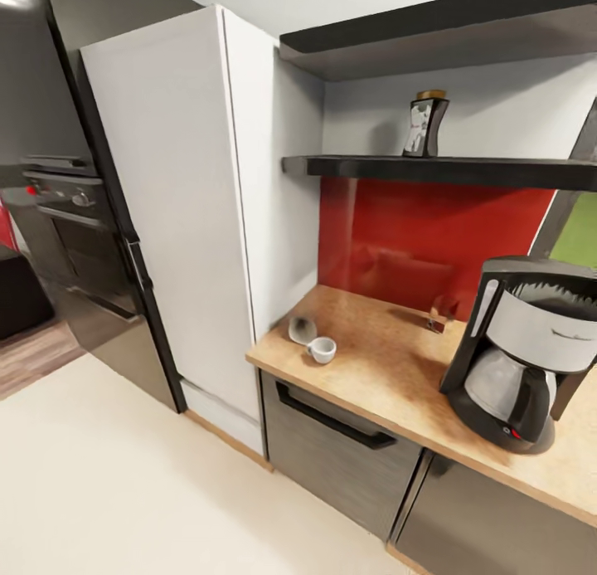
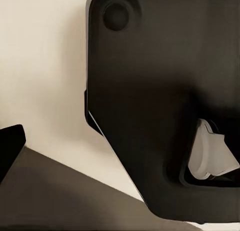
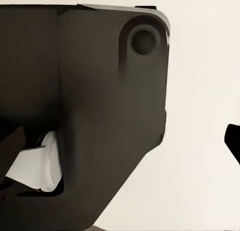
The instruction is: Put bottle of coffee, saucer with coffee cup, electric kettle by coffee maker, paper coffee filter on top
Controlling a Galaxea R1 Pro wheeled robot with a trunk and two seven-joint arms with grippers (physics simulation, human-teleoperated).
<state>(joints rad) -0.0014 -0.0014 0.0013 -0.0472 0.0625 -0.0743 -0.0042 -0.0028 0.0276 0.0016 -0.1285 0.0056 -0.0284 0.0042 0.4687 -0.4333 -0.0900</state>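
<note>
**A:** What is hard to make out?

**B:** In both wrist views a large black robot body part (image 2: 160, 101) blocks most of the frame, with pale floor (image 3: 200, 141) behind it. I can't pick out the fingers of either gripper, so I cannot tell whether they are apart or together. The head view is tilted. The coffee maker (image 1: 526, 351) is cut off by the frame's right edge, and something dark and toothed sits in its top; I can't tell what.

**A:** Where are the task things?

**B:** The coffee maker stands near the counter's (image 1: 390, 367) front edge, toward its right end. The cup (image 1: 322, 349) sits upright at the left end, near the front corner. Just behind it, the saucer (image 1: 302, 329) looks tilted; whether they touch is unclear. The bottle (image 1: 425, 124) stands upright on the lower shelf (image 1: 464, 170), above the red backsplash (image 1: 431, 235). A small reddish-brown object (image 1: 439, 314) lies at the counter's back edge, too blurred to identify.

**A:** And relative to the grippers?

**B:** I can't place any of them against a gripper.
</note>
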